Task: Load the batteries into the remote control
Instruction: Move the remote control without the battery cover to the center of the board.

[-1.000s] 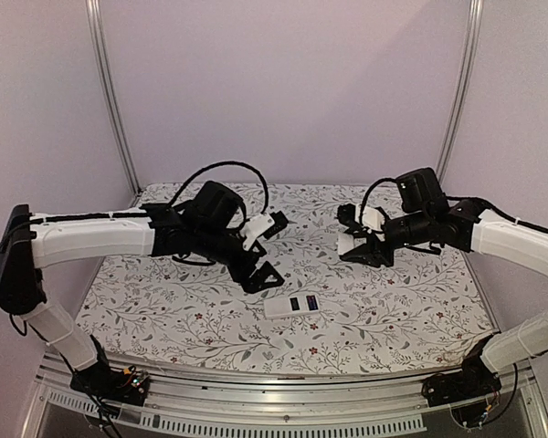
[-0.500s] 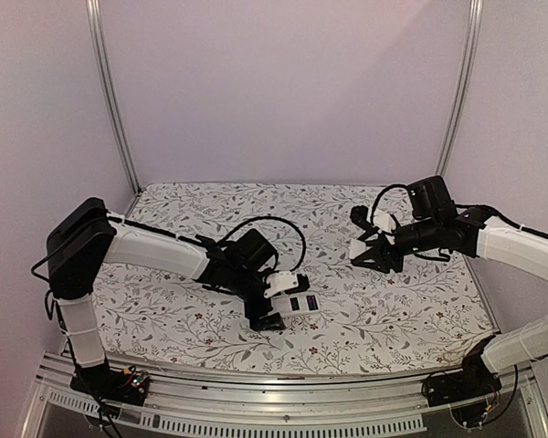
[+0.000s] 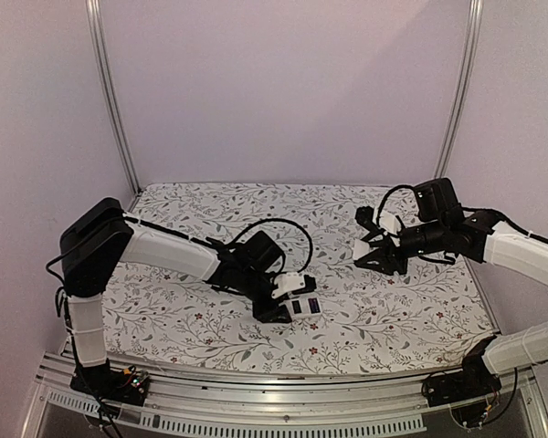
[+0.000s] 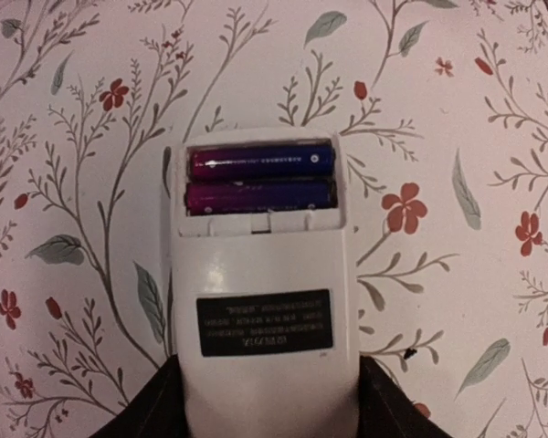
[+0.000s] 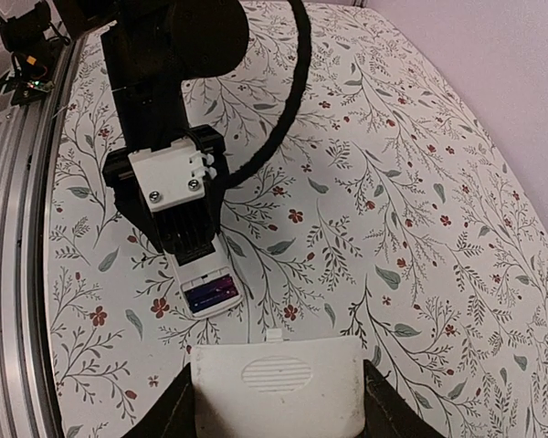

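Gripping: left fingers (image 4: pixel 151 418) came down, closed on the remote control (image 4: pixel 265 301).
Slot (image 4: pixel 256 222): both batteries (image 4: pixel 260 164) inside.
Right side: right fingers (image 5: pixel 175 415) still hold the lid (image 5: pixel 276 388).

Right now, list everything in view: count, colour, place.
cloth: one, white with leaf and red flower print, spread under everything
posts: two, silver, at the back corners
remote: one, white, back up on the cloth
label: one, black, on the remote's back
batteries: two, purple-blue, side by side in the remote's uncovered end
cover: one, white, off the remote, held in the right gripper
left gripper: one, black and white, fingers against both sides of the remote
right gripper: one, black, raised over the cloth's right side, shut on the cover
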Tool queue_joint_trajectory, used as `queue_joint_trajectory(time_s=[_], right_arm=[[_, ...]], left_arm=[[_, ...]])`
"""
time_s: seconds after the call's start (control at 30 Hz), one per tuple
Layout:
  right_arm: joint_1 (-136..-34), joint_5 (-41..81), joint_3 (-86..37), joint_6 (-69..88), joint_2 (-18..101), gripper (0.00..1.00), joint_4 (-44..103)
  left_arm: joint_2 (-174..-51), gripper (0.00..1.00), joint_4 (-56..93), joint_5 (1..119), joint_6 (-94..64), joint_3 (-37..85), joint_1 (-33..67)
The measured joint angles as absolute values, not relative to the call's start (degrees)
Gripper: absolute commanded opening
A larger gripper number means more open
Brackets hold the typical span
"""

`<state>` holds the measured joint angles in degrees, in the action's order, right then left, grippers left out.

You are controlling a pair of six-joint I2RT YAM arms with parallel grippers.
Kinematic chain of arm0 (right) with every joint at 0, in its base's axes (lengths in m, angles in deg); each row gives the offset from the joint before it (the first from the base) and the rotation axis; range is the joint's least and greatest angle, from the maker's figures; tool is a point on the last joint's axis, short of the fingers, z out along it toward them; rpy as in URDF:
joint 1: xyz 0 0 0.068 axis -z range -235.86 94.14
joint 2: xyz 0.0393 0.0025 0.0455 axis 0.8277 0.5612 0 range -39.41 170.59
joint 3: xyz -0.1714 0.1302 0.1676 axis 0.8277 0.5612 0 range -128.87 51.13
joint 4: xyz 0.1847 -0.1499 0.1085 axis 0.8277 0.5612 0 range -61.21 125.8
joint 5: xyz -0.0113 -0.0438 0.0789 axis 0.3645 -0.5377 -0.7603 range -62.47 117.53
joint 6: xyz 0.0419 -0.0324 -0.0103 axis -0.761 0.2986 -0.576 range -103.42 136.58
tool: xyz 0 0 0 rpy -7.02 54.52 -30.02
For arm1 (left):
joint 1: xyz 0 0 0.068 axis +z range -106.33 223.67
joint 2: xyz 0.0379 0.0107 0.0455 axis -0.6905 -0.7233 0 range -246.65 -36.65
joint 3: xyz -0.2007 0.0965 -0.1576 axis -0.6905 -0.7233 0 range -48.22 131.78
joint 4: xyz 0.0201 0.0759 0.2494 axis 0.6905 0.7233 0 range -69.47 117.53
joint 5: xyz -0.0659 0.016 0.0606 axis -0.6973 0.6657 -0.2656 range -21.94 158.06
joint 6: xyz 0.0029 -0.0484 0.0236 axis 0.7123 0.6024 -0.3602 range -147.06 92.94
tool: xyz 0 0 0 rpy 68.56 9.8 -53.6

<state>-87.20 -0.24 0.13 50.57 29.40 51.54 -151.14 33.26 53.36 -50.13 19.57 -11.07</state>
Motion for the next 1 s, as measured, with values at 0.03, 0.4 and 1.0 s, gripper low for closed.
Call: queue_joint_trajectory(time_s=[0.03,0.4,1.0], right_arm=[[-87.2,-0.3,0.2,50.5,29.3,0.18,51.6],[-87.3,-2.3,0.2,49.7,29.6,0.16,52.3],[-100.6,-4.8,9.2,43.2,36.0,0.13,39.0]], left_arm=[[-151.1,0.44,33.3,52.9,-50.3,19.6,-11.0],[-144.8,0.40,32.8,52.6,-49.1,11.2,-11.5],[-126.6,0.83,32.8,57.4,-37.9,1.5,-15.2]])
